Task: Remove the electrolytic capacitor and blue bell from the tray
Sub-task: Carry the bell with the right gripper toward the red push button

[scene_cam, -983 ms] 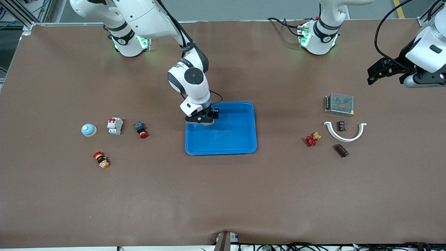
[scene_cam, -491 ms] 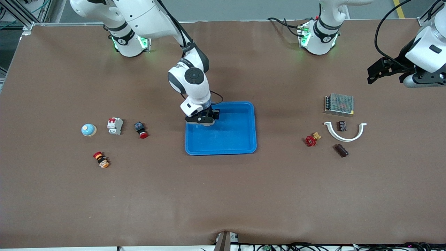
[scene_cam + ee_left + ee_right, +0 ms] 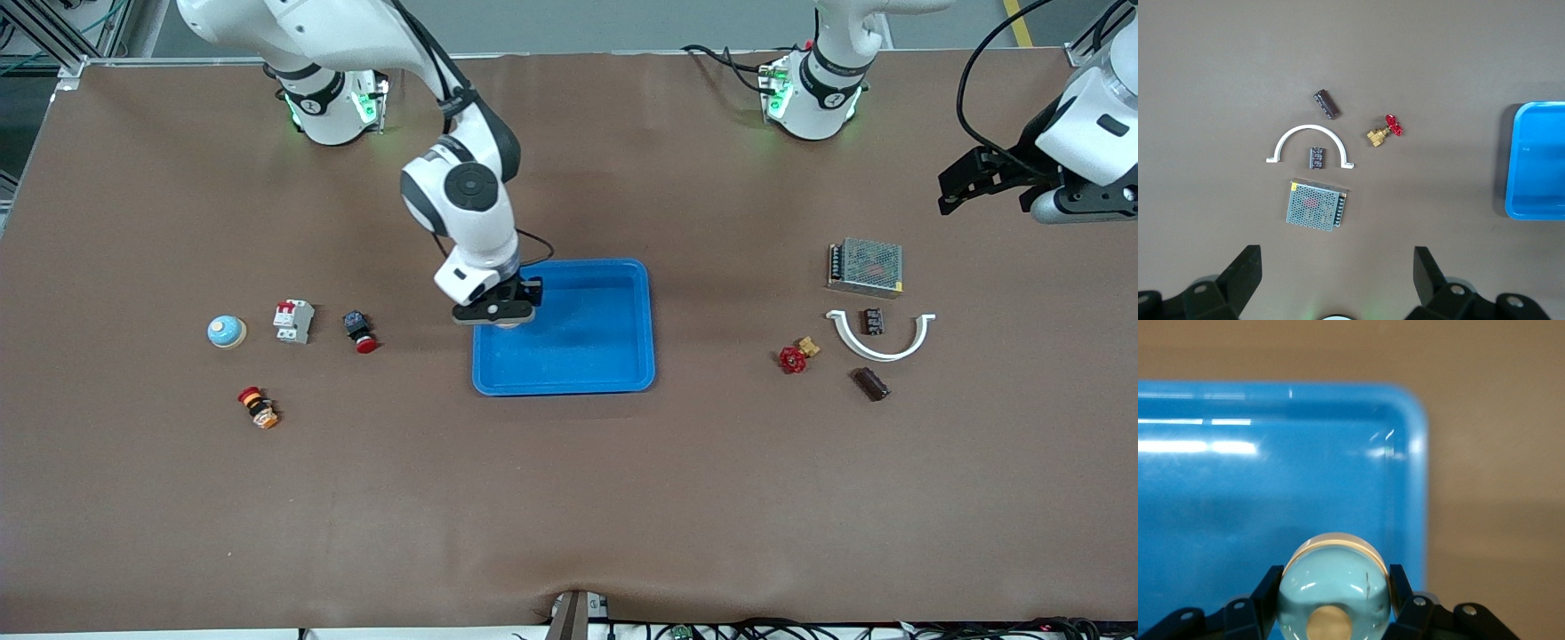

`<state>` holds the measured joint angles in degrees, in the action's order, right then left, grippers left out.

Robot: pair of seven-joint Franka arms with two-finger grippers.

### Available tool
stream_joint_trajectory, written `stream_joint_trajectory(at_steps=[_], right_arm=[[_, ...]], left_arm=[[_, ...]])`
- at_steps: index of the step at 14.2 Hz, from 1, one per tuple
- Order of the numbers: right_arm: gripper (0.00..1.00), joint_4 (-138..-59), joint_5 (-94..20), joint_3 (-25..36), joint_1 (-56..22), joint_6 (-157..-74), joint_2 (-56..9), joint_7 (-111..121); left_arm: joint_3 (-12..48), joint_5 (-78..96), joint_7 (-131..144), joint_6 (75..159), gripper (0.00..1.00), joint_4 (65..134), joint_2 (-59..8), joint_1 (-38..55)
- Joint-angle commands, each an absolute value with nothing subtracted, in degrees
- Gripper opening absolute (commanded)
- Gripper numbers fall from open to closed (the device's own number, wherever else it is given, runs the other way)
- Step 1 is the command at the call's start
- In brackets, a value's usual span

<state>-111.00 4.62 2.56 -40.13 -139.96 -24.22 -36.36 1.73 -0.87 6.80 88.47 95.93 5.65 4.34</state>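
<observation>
Right wrist view, right gripper apparently clamping bell, over tray

Even, bright overhead light gives the brown counter soft, faint shadows. White glare streaks the blue tray ahead of the right pincer, where the picture looks soft and slightly blurred.

Right gripper carried its bell toward the tray's edge
</observation>
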Motion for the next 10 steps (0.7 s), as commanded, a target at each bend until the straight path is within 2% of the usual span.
stream_joint_trajectory(at_steps=[1, 10], right_arm=[[0.51, -112.5, 5.6, 1.8, -34.6, -136.7, -20.0, -26.3], [0.51, -113.6, 5.0, 1.6, -18.7, -135.4, -18.5, 4.9]], left_arm=[[1.5, 0.1, 6.4, 87.8, 1.0, 94.4, 4.7, 4.2], [1.4, 0.0, 6.2, 88.4, 1.0, 94.5, 4.4, 4.0]])
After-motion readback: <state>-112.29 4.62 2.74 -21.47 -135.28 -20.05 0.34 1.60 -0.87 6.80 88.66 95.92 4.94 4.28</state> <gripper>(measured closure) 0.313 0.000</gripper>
